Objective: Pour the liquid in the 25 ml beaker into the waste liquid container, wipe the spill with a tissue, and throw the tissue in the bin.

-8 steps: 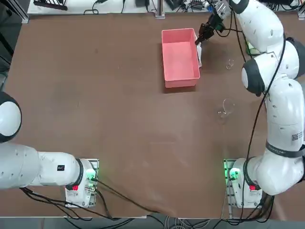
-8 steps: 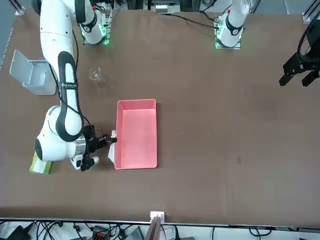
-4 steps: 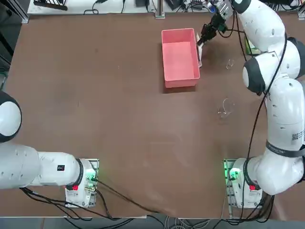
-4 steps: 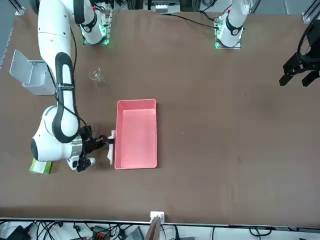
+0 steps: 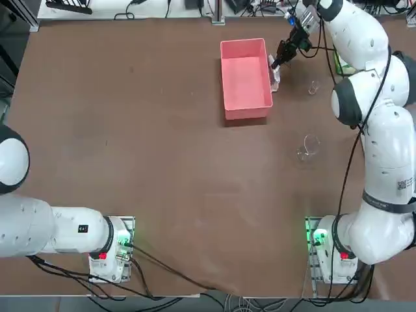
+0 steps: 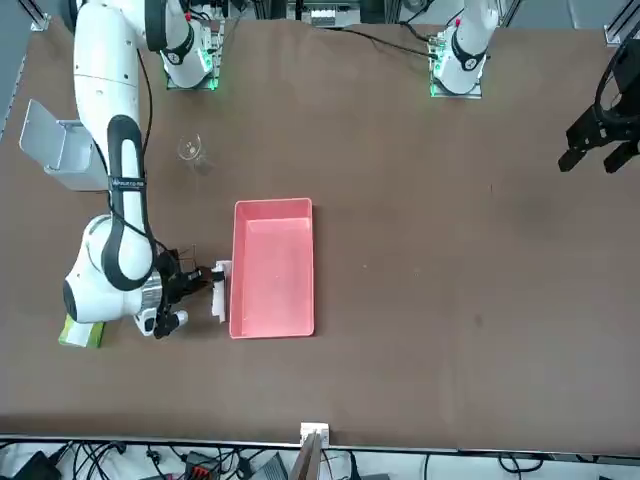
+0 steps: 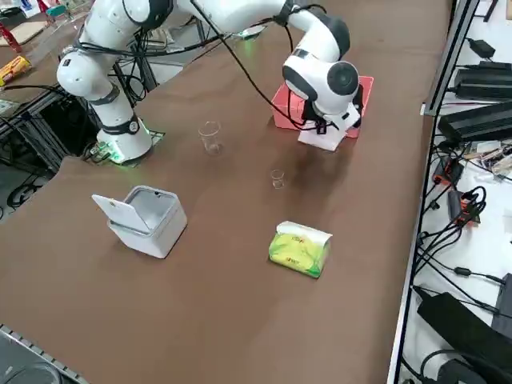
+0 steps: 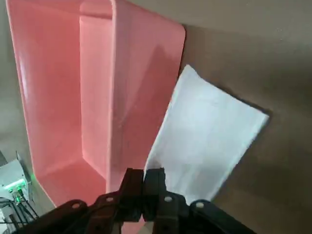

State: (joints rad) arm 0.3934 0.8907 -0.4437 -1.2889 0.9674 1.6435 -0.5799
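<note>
My right gripper [image 5: 281, 60] hangs low beside the far right corner of the pink waste liquid container [image 5: 246, 81]. In the wrist view the gripper [image 8: 148, 176] is shut on one edge of the white tissue [image 8: 207, 141], which hangs over the brown table along the container wall [image 8: 114, 97]. From the front the tissue [image 6: 219, 296] hangs between the gripper [image 6: 203, 280] and the container [image 6: 272, 268]. The tiny 25 ml beaker [image 5: 314, 86] stands upright to the right of them, also seen as the beaker [image 7: 277, 178] from the side. The grey bin [image 7: 146, 218] stands with its lid open.
A larger clear beaker [image 5: 309, 146] stands nearer my base. The green tissue pack [image 7: 300, 249] lies near the table's right edge, beyond the bin [image 6: 62, 152]. My right arm's wrist [image 7: 324, 76] hangs over the container's near corner.
The right gripper has shifted a little away from the container wall, carrying the hanging tissue with it. The beakers, container and bin have not moved.
</note>
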